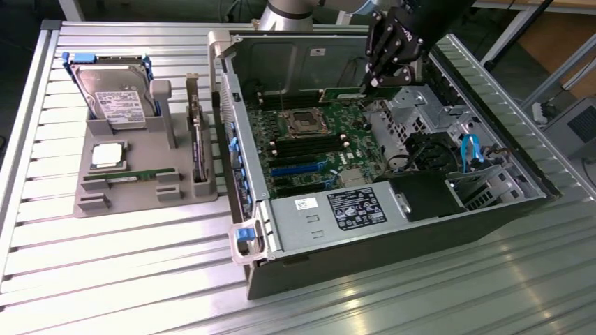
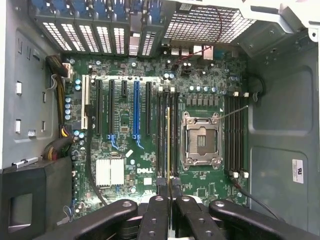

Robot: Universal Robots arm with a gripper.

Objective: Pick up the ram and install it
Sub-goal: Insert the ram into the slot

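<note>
Ram (image 1: 347,93) clamped in gripper (image 1: 378,84), poised above memory slots (image 2: 161,135), exterior view one o'clock of processor socket (image 1: 303,124); seating needs exact slot alignment.

The ram (image 1: 347,93) hangs over the motherboard (image 1: 322,143) inside the case (image 1: 391,244), tray (image 1: 139,199) at the exterior view's left.

You see the ram (image 1: 347,93) as a green stick with a gold edge, in the black gripper (image 1: 378,82). The motherboard (image 2: 200,90) is green, with black slots and one blue slot (image 2: 136,107). On the exterior view's left, the grey tray (image 1: 130,199) carries a silver hard drive (image 1: 110,94) with a white label and blue rails. The table (image 1: 112,279) is silver, ribbed in parallel lines; the case (image 1: 373,265) is dark grey.
</note>
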